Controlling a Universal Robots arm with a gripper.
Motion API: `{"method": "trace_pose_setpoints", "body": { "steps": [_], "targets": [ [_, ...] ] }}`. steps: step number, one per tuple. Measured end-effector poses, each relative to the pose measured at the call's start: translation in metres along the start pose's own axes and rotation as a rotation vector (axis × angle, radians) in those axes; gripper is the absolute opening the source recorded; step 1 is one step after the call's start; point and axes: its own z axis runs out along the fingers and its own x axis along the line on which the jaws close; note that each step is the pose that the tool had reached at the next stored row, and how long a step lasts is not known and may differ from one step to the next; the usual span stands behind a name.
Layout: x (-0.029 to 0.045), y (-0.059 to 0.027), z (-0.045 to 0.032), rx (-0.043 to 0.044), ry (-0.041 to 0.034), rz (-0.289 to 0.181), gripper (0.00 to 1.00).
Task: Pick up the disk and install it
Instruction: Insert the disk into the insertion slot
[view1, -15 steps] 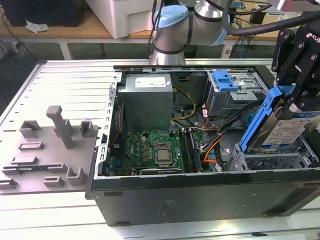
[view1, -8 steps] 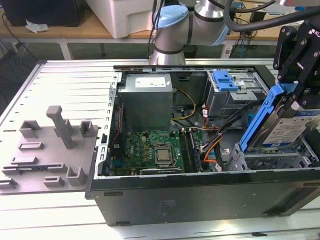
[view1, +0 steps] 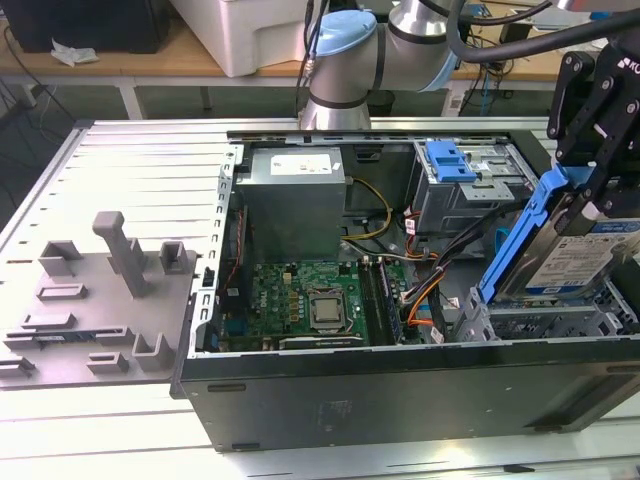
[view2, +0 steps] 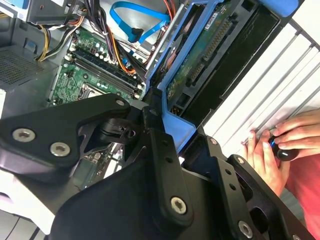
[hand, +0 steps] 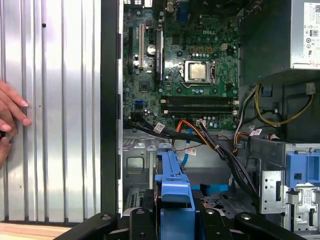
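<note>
Exterior view gives us the open case (view1: 400, 385) lying on its side on a slatted table (view1: 130, 160). The gripper (view1: 590, 192) hangs over the end of the case at the exterior view's right. It is opening on the disk (view1: 575, 255) at the upper end of its blue rail (view1: 520, 235). The disk is in the air and tilted, on edge, with the label side facing the exterior camera. Its upper end is at the gripper and its lower end points down into the grey bay (view1: 540, 320) at that end of the case. We cannot tell if the lower end touches the bay. A cage (view1: 450, 160) with a blue handle sits in the case just beside the bay, and the motherboard (view1: 310, 295) lies in the middle of the case.

In the second wrist view we see the side of the disk (view2: 210, 55) with its green circuit board. The rail (view2: 175, 75) frames it, and the black fingers (view2: 155, 135) are at the rail on both sides. A person's hand (view2: 280, 145) rests on the table beside the case, with the fingers on a small black knob (view2: 286, 152).

In the first wrist view the rail (hand: 172, 185) stands out from the gripper (hand: 175, 222) above the bay. The motherboard (hand: 185, 65) is beyond it, the cage (hand: 302, 175) is near, and the hand (hand: 10, 117) is on the table outside the case wall.
</note>
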Motion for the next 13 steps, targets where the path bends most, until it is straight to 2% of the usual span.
{"method": "trace_pose_setpoints", "body": {
  "steps": [13],
  "targets": [
    [0.0002,0.0001,0.0033,0.0001,0.0000,0.001,0.36]
  ]
}}
